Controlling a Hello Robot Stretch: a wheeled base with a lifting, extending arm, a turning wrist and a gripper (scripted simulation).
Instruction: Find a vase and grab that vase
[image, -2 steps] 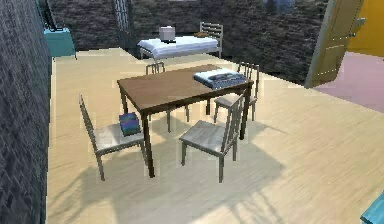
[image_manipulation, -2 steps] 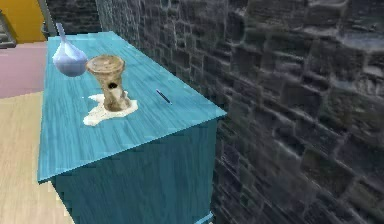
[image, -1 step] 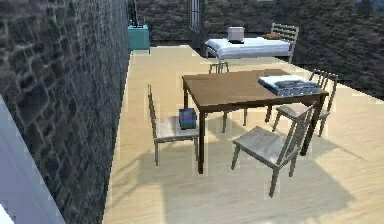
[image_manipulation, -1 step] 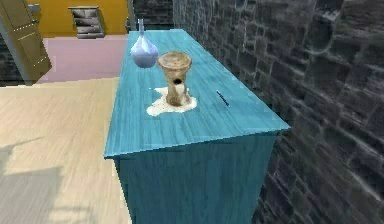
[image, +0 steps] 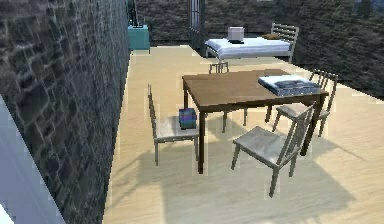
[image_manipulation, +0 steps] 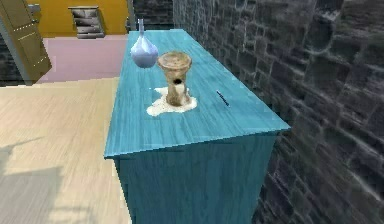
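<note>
Search step judged complete: vase (image_manipulation: 143, 47) stands on teal cabinet (image_manipulation: 190, 125). Bring your gripper alongside it; I cannot tell its grasp state.

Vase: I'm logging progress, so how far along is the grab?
Found: a blue vase stands on the teal cabinet, beyond a brown hourglass-shaped object. In hand: seemingly lining up beside the cabinet. Left: the grab; the vase rests on the top.

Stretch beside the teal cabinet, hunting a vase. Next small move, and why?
Probably nudge the base forward a little. The bluish vase stands at the far end of the teal cabinet top, left of middle in the arm side view, beyond a brown hourglass-shaped object, so the arm's line likely misses it.
</note>
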